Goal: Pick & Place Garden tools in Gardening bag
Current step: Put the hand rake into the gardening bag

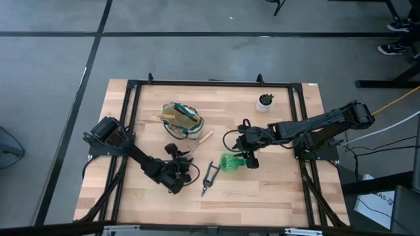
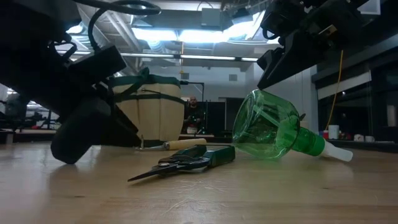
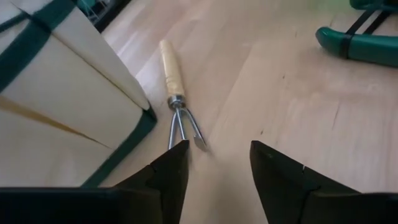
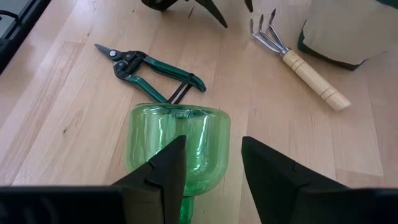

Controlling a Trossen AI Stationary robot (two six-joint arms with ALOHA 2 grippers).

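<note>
Here, my left gripper (image 3: 214, 163) hangs low over the table with its fingers spread and empty. The small rake (image 3: 176, 93) lies straight ahead of it, tines (image 3: 186, 129) nearest the fingertips and wooden handle running away along the side of the bag (image 3: 59, 99), just beside the green trim. Its long axis thus runs roughly in line with my reach, so the fingers would close across the metal neck. My right gripper (image 4: 208, 163) stands open over the lying spray bottle (image 4: 177, 140); whether it touches the plastic I cannot tell. The shears (image 4: 146, 67) lie between both arms.
</note>
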